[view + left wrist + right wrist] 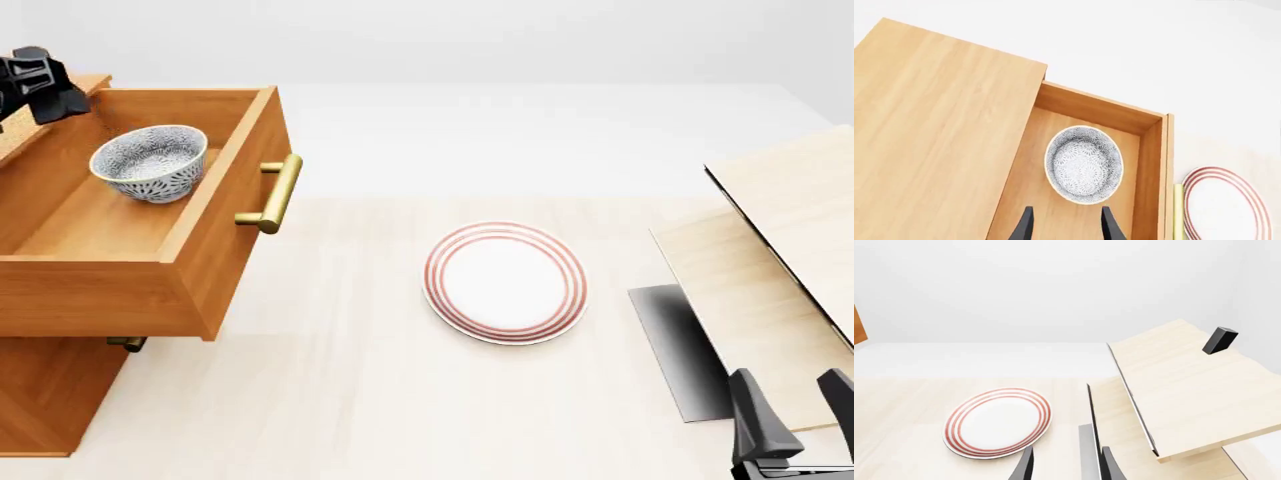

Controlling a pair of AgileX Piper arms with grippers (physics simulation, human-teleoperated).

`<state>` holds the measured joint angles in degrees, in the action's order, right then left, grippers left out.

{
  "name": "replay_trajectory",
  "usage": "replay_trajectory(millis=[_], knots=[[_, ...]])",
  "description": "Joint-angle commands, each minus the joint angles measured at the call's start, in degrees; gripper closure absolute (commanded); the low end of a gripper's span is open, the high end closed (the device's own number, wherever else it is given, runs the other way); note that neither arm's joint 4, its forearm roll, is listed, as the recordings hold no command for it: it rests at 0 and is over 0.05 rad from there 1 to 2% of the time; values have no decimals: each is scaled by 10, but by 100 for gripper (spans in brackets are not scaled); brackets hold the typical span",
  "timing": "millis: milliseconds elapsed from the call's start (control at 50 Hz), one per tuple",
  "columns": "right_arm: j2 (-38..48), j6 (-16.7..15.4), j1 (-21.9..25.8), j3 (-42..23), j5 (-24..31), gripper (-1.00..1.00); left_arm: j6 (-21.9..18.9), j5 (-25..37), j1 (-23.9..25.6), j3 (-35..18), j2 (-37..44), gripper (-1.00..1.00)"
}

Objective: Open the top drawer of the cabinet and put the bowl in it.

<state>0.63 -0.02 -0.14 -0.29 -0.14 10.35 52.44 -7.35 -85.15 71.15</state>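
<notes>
The top drawer (147, 215) of the cabinet (47, 395) is seen pulled fully out at the left of the front view, its brass handle (274, 193) pointing toward the middle of the frame, and the bowl (150, 163) is seen standing upright on the drawer floor, toward its back end and clear of the side walls. The left hand (1066, 225) is seen above the drawer in its wrist view, the fingers parted with nothing between them and the bowl lying just beyond the tips; the placing therefore appears to be done. The right hand (793, 415) is shown at the lower right of the front view, fingers apart and empty, near the pale boards (787, 250). A red-ringed plate (506, 281) lies on the desk (360, 390) at centre frame, well apart from the cabinet. What remains is judged to be a clean withdrawal: the left hand is best lifted straight up, so that neither the bowl rim nor the drawer walls are brushed.
</notes>
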Motion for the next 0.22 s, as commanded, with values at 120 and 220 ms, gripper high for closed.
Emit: replay_trajectory(millis=[120, 220], knots=[[-1, 0, 0, 0, 0, -100, -17, 40, -2, -10, -46, -100], [-1, 0, 0, 0, 0, -100, -18, 44, 0, -1, -60, -100]])
